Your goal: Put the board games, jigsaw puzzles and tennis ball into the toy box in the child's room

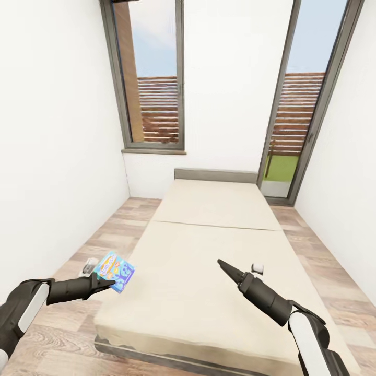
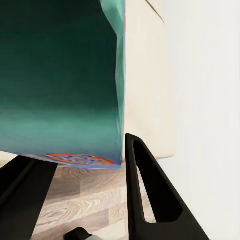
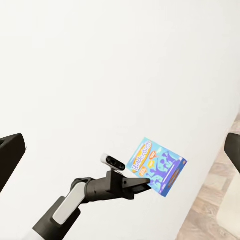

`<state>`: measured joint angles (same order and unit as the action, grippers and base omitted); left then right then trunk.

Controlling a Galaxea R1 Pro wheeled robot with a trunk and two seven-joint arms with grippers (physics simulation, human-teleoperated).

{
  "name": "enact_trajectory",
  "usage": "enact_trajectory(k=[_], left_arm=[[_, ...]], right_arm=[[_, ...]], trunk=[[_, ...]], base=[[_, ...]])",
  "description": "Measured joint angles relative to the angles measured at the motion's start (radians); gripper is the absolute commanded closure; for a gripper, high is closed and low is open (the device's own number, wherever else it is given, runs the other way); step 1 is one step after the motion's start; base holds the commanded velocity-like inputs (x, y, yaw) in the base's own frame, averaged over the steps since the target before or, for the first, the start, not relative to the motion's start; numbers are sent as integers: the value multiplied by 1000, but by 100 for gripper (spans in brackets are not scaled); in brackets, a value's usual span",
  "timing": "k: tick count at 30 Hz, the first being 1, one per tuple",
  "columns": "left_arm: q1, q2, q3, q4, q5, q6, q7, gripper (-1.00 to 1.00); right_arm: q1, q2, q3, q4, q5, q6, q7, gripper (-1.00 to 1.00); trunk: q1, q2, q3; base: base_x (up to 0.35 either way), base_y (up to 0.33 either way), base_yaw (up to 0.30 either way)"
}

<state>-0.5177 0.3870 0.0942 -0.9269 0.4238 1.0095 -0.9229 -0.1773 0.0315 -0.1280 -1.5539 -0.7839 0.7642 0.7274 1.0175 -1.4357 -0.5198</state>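
Note:
A small blue board game (image 1: pixel 116 271) hangs over the near left corner of the bed (image 1: pixel 209 245), with my left gripper (image 1: pixel 107 284) shut on its edge. Up close in the left wrist view, the box's teal underside (image 2: pixel 60 75) sits between the two black fingers (image 2: pixel 150 195). The right wrist view shows the same box's printed blue face (image 3: pixel 157 167) at the tip of the left arm, against the white wall. My right gripper (image 1: pixel 222 263) hovers above the beige mattress, open, with its fingers (image 3: pixel 10 155) spread wide and nothing between them.
White walls stand close on both sides of the bed. A tall dark-framed window (image 1: pixel 154 78) is at the back left and a glass door (image 1: pixel 300 104) at the back right. Narrow strips of wood-plank floor (image 1: pixel 109 230) run along each side of the bed.

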Motion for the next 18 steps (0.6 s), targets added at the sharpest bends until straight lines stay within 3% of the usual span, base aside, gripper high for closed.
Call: enact_trajectory(k=[10,18], left_arm=[[0,-1,0,0,1,-8,0,100],[0,0,0,0,0,-12,-7,100]], right_arm=[[0,0,-1,-1,-2,-3,0,-100],[0,3,0,0,0,-3,1,-100]], trunk=[[-38,70,32],[-38,70,32]], base=[[0,0,36],[0,0,173]])
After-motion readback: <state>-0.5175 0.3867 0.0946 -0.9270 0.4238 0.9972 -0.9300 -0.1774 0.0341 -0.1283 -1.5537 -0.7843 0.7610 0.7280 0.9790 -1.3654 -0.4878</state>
